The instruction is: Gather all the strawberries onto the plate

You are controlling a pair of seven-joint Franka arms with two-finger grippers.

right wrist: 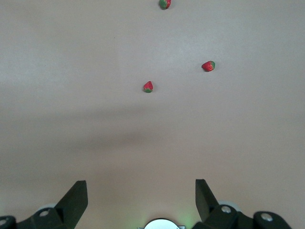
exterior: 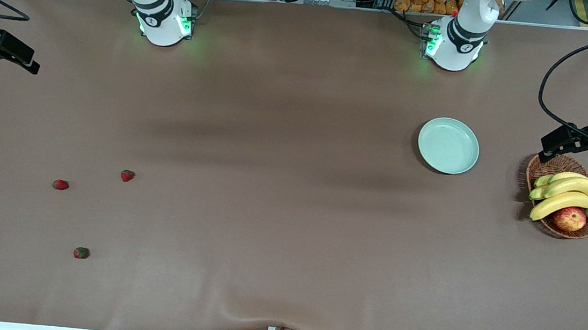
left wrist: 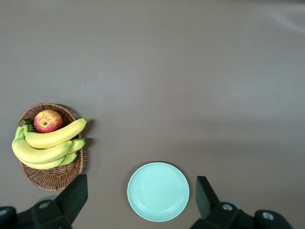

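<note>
Three strawberries lie scattered on the brown table (exterior: 266,227) toward the right arm's end, none of them in the plate: the one nearest the front camera (exterior: 81,253) sits alone, a second (exterior: 60,184) lies farther up the table, and the third (exterior: 127,175) rests a little farther still, beside the second and well apart from the first. The right wrist view shows the same three berries spread over bare tabletop, their dark green caps visible. Toward the left arm's end stand two containers. A brown wicker basket (exterior: 539,169) holds one bunch of yellow bananas (exterior: 566,194) and one red-yellow apple (exterior: 569,218), the apple nearest the front camera with the bananas lying across the basket above it. A single pale mint-green plate (exterior: 448,146), round and glossy with a raised rim, lies near the basket and holds nothing. The left gripper (left wrist: 142,200) hangs over the table by the basket and plate, jaws spread wide and holding nothing. The right gripper (right wrist: 141,198) hangs over the table's edge at the right arm's end, jaws equally wide and empty, well apart from the strawberries.
</note>
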